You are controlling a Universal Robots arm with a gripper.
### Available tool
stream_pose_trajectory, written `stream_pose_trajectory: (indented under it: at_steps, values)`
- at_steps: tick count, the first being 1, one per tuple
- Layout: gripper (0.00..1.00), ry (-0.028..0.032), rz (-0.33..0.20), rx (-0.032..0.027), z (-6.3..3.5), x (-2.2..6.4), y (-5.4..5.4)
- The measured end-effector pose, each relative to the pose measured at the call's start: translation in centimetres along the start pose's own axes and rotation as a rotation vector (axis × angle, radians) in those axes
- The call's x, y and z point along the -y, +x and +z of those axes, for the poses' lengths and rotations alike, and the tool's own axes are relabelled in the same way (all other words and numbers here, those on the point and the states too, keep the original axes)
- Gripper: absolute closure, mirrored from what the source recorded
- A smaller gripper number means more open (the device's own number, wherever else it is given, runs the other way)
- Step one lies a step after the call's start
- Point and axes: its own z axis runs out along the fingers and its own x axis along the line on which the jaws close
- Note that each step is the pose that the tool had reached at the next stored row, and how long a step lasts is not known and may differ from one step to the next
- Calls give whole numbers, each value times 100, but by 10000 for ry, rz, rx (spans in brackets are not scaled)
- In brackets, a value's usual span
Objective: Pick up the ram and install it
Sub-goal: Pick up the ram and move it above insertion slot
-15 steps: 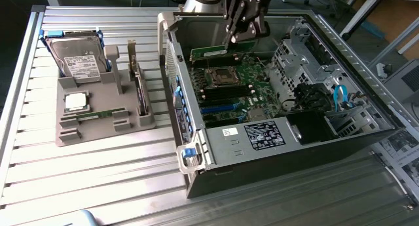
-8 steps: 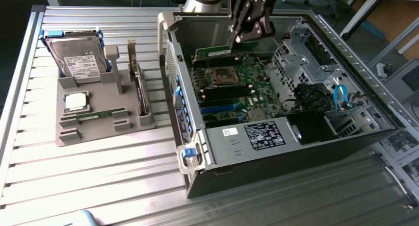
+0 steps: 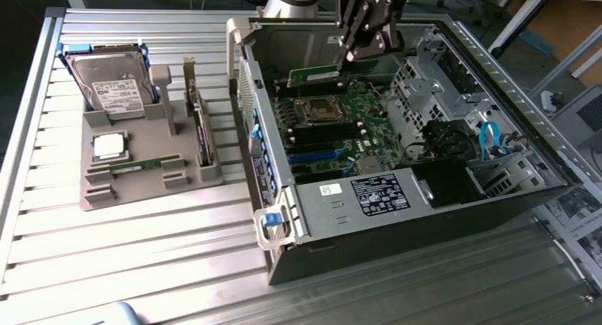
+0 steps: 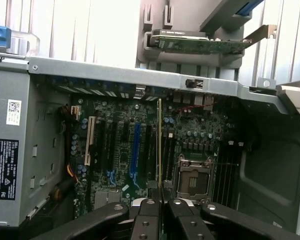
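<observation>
Ram [image 3: 315, 75]: thin green stick, edge-on

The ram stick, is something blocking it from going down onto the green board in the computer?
Nothing visible blocks it. The gripper is shut on the ram and holds it over the motherboard in the open case. No cable or part lies between the stick and the board below it.

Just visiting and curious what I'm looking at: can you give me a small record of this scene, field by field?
claw: shut on the ram
ram: held over the motherboard inside the open computer case
holder: at the exterior view's left, carrying a hard drive and a CPU chip
work so far: ram picked up, apparently not seated yet
</observation>
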Motion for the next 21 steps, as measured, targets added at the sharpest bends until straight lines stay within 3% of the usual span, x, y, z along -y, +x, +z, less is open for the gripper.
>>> stream_pose_trajectory:
  at_steps: [21]
  values:
    - [88,-2,0,-15,-7,259,27]
